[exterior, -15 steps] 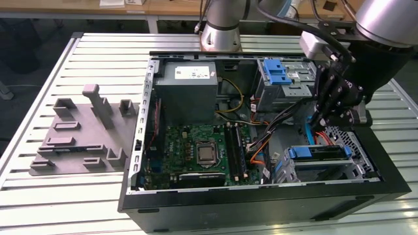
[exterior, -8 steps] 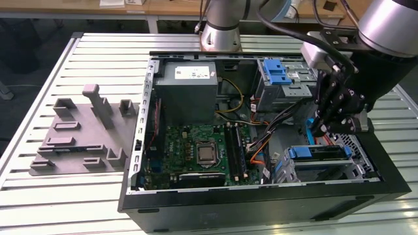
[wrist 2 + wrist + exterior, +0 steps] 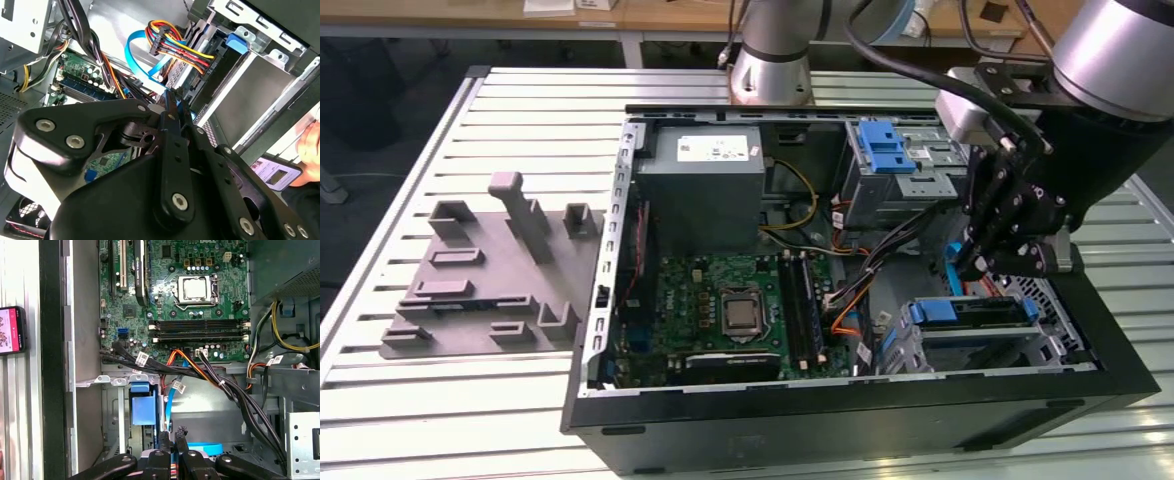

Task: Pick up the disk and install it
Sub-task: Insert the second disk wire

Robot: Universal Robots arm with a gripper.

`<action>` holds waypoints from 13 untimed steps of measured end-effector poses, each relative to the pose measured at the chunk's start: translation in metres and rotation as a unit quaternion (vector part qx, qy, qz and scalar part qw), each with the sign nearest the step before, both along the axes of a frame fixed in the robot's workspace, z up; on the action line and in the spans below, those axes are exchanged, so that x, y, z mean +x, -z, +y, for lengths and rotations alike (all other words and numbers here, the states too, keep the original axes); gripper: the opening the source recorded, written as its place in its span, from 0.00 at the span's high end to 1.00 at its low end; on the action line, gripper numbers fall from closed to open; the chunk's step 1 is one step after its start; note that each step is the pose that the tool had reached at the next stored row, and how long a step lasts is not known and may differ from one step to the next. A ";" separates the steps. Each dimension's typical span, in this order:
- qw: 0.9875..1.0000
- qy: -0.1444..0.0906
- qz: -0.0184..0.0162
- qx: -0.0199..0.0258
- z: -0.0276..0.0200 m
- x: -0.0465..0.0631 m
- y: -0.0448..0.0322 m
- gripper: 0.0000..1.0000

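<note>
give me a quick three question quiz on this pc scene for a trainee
1. True or false: the computer case lies on the table with its side panel off.
2. In the exterior view, the claw hangs nearest to: A the power supply; B the blue-framed disk in its cage; C the processor socket.
3. Fill in: in the second wrist view, the flat data cable looping above the claw is coloured ____.

Key: 1 true; 2 B; 3 blue.
</note>
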State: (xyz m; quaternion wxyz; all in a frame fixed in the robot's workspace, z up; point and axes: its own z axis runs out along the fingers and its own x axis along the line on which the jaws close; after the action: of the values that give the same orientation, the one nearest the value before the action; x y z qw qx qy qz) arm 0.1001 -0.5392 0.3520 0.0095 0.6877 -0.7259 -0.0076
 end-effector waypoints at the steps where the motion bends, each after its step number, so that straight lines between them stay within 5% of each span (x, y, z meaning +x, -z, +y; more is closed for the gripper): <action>1: 1.000 0.000 0.000 0.000 0.0000 0.000 0.0000 0.84; 4: 1.000 0.000 0.000 0.001 -0.0004 0.000 0.0002 0.84; 8: 1.000 0.000 0.000 0.008 -0.0053 0.000 0.0019 0.84; 13: 1.000 0.000 0.000 0.008 -0.0109 0.000 0.0057 0.84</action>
State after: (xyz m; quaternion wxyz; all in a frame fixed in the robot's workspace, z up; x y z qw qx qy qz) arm 0.1002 -0.5500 0.3463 0.0039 0.6877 -0.7258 -0.0135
